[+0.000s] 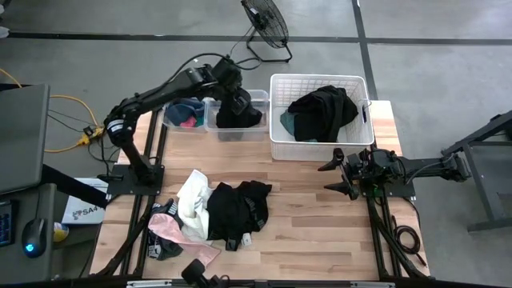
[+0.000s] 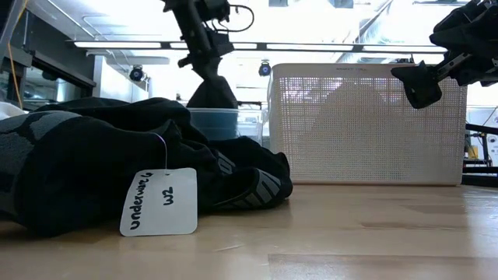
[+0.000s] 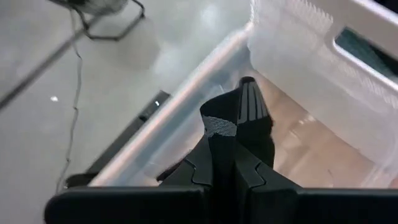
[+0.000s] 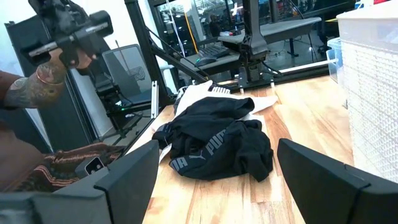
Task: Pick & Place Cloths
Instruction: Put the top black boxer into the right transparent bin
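The left gripper (image 1: 238, 102) hangs over the clear bin (image 1: 258, 97) at the far side of the worktop (image 1: 320, 232), its fingers (image 3: 249, 102) pinched shut on a black garment (image 1: 237, 116) that droops into that bin; by my reading the step in hand is the placing, with the cloth over its bin but not yet let go. The next move calls for the fingers to part so the cloth drops clear inside the walls; then the arm must lift away without dragging fabric over the rim. The right gripper (image 1: 346, 172) waits just near of the white basket (image 1: 276, 144), fingers spread wide and holding nothing. More cloths wait: a heap of black, white and pink garments (image 1: 216, 212) on the near left of the worktop; dark ones in the basket.
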{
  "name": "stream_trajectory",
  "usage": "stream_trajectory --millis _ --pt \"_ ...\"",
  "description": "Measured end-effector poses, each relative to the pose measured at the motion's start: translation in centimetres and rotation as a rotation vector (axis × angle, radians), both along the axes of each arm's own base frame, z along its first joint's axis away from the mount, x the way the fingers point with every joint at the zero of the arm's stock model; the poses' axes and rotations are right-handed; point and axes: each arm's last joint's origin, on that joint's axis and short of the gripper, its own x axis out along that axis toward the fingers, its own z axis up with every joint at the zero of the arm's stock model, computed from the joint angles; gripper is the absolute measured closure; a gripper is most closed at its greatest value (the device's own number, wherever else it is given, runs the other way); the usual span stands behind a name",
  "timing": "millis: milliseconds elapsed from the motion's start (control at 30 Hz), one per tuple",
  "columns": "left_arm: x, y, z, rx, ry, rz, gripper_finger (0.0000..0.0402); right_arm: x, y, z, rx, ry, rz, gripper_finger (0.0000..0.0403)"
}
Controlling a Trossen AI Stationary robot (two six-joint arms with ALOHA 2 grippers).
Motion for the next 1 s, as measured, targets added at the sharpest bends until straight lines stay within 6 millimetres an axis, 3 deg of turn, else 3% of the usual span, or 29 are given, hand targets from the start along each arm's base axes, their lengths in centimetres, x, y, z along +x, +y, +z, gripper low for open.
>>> stream_trajectory --millis 400,833,1000 --pt "1.8 -0.1 -3.8 -0.190 0.068 0.116 0.0391 0.0 0.0 0.0 0.000 0.000 0.000 0.0085" --pt "3.3 0.9 -7.5 -0.221 0.169 0.175 0.0392 0.0 0.0 0.0 0.000 0.000 0.000 0.0085" --pt "3.4 1.2 -7.5 -0.135 0.203 0.187 0.0349 0.0 0.0 0.0 0.000 0.000 0.000 0.0085"
